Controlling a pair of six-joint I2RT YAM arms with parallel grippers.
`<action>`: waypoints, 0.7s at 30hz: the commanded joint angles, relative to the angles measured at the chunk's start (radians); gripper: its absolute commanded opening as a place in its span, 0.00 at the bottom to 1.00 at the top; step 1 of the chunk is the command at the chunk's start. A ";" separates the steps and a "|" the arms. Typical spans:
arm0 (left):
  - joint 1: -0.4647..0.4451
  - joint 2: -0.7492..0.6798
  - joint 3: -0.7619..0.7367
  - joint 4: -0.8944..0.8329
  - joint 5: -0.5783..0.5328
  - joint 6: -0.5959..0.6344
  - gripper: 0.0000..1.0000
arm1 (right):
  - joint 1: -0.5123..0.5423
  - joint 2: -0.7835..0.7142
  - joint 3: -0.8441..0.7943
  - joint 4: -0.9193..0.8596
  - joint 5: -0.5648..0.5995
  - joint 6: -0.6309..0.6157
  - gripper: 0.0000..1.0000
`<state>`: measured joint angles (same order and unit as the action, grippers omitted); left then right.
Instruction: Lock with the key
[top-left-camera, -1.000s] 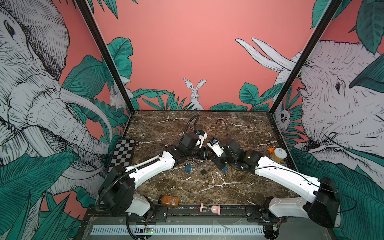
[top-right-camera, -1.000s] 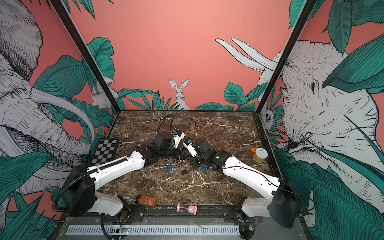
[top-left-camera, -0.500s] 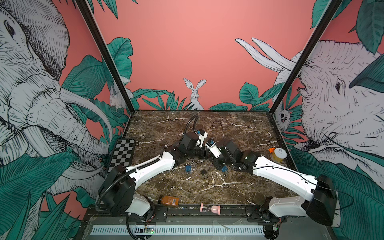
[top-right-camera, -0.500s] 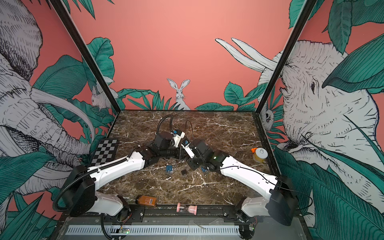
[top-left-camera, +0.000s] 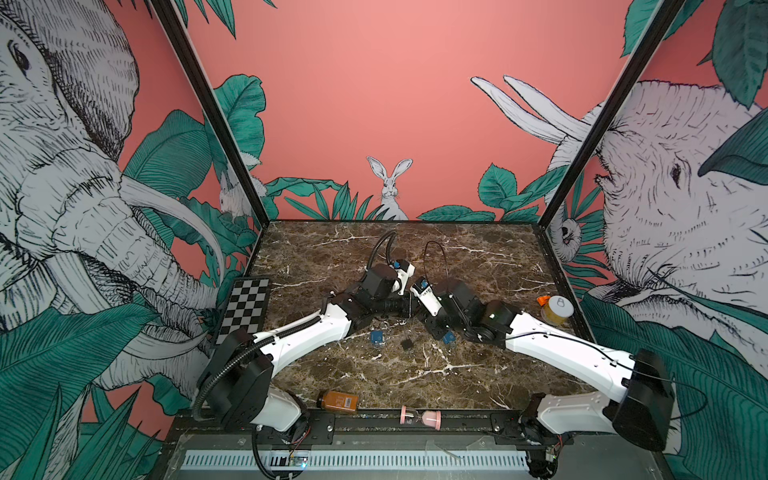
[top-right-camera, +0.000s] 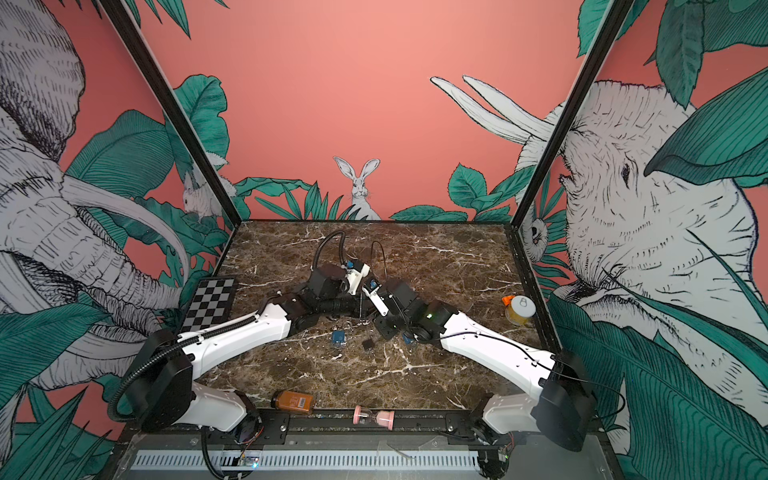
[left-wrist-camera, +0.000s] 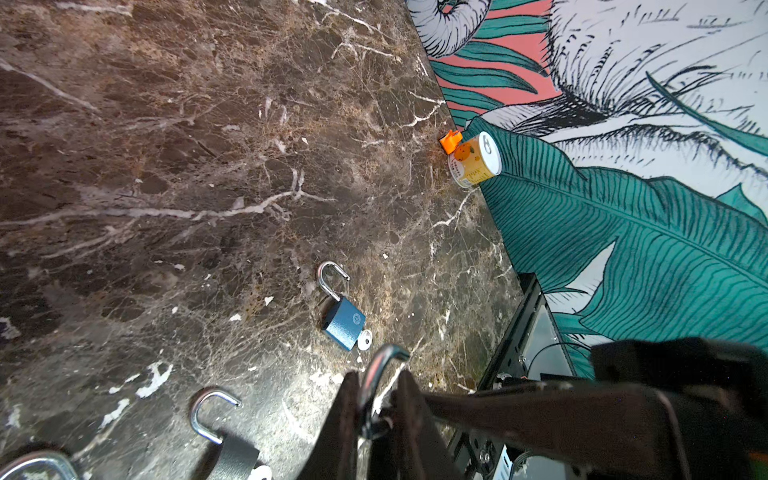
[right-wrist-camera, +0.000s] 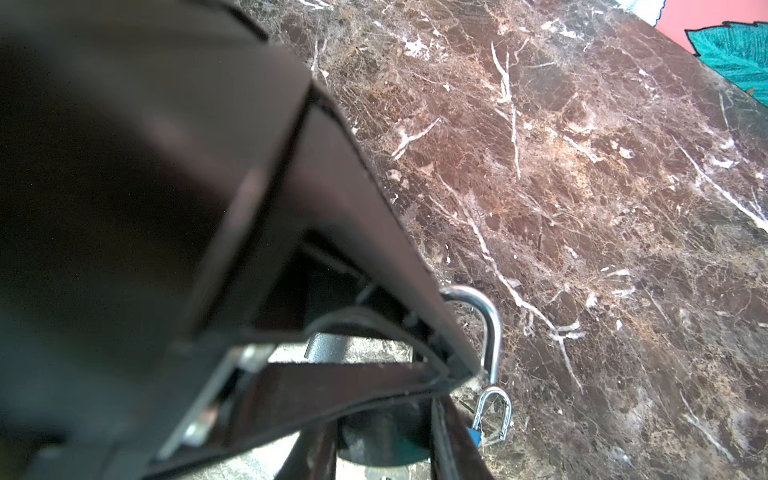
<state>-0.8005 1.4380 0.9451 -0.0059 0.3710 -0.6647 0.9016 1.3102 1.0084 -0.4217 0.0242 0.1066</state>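
left jaws pinch the padlock shackle while the right arm stretches low opposite, right jaws unclear.

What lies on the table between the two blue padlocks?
A small black padlock, apart from the blue padlock near the left arm and the blue padlock near the right arm; both top views show it.

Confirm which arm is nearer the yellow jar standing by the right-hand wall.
Right. The right arm passes close beside the yellow jar with its white forearm; the left arm comes in from the opposite side and ends near the centre, well away.
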 joint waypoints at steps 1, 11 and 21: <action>-0.003 0.002 -0.016 0.028 -0.013 -0.010 0.16 | 0.020 -0.014 -0.010 0.077 -0.010 -0.008 0.20; -0.002 0.022 -0.009 0.046 -0.036 -0.020 0.00 | 0.020 -0.017 -0.039 0.132 0.038 0.006 0.22; 0.038 -0.066 -0.079 0.215 -0.154 -0.192 0.00 | -0.106 -0.175 -0.087 0.265 0.053 0.150 0.68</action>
<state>-0.7830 1.4509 0.9024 0.0982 0.2794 -0.7620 0.8513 1.2163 0.9318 -0.2672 0.0711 0.1886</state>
